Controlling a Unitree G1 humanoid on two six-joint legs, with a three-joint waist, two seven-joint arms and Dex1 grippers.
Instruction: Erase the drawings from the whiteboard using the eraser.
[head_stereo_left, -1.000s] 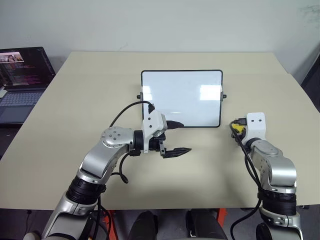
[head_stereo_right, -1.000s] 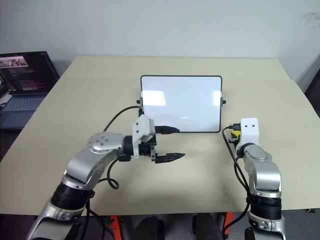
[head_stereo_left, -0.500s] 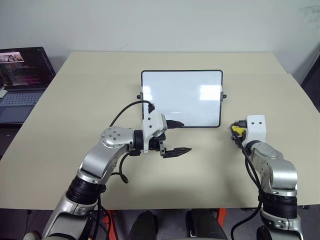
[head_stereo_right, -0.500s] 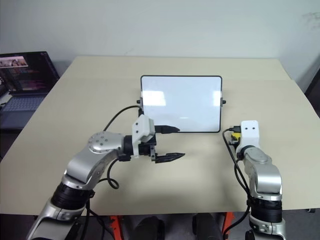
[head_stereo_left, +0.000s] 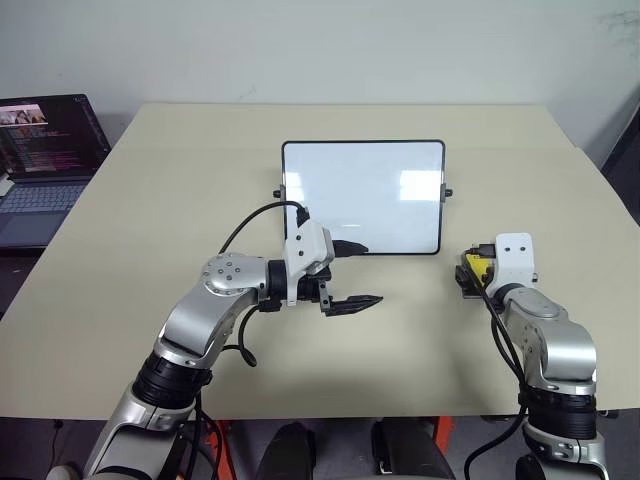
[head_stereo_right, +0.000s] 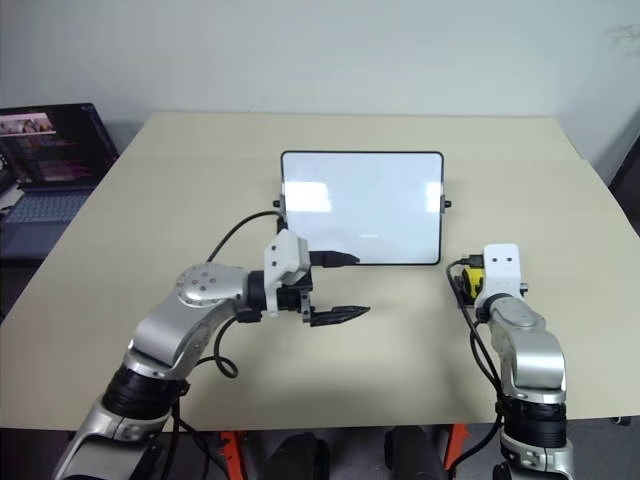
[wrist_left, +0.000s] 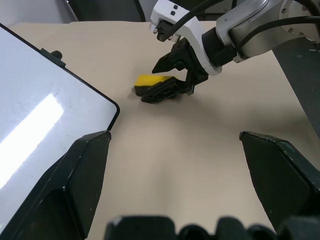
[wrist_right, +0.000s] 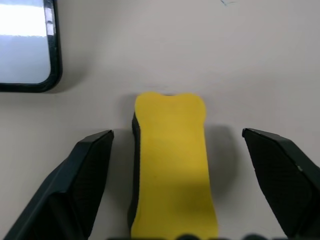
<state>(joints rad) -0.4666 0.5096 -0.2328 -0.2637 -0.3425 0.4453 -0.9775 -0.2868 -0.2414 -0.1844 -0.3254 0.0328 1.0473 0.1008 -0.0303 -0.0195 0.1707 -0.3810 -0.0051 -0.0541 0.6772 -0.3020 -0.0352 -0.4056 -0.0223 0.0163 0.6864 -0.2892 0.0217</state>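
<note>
- We see the eraser (wrist_right: 170, 165) lying flat on the desk (head_stereo_left: 150, 200) near its right edge, between the spread, untouching fingers of the right gripper (wrist_left: 167, 80).
- The whiteboard (head_stereo_left: 362, 196), now blank, sits mid-desk.
- The left gripper (head_stereo_left: 352, 303), open in its wrist view, hovers just in front of the whiteboard over bare desk.

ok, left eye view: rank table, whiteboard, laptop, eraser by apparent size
1. Table, largest.
2. Whiteboard.
3. Laptop, cut off by the frame edge, so its rank is unsure.
4. Eraser, smallest, mostly hidden behind the right tool.
</note>
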